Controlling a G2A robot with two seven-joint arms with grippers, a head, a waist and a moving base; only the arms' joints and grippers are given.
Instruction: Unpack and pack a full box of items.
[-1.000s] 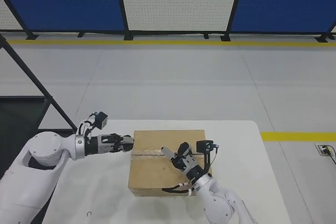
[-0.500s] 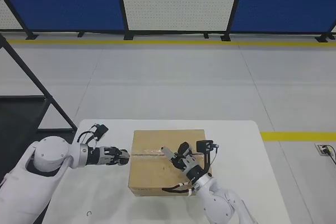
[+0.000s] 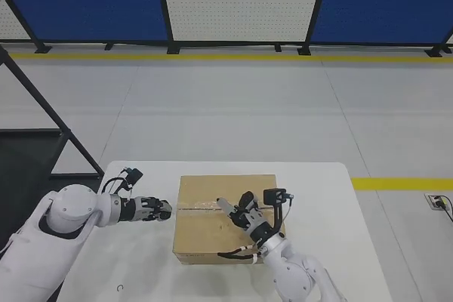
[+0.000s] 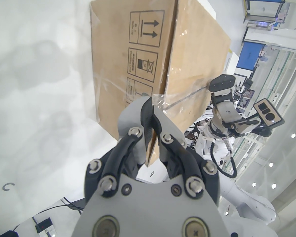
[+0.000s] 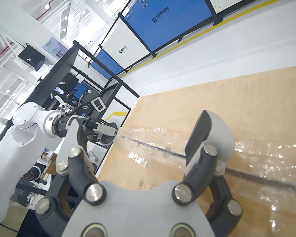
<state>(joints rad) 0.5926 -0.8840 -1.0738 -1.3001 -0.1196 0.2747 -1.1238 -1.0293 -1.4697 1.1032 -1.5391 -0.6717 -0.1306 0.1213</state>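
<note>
Top cam: box (image 3: 226, 226) on the table (image 3: 325, 189), lid closed & taped. My left gripper (image 3: 164, 209) is at its left edge, right gripper (image 3: 235, 208) over the lid seam.

Left wrist: jaws pinched shut, clear tape (image 4: 162, 98) end looks caught between. Side has arrow marks (image 4: 146, 27); small print unreadable.

Right wrist: jaws wide open, empty.

Unsealing step, I reckon; next needs a steady peel along the seam.

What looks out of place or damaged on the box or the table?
The clear tape along the box seam is wrinkled, and its end at the side is lifted, pinched in the left gripper. A small C-shaped ring lies loose on the table, apart from the box.
</note>
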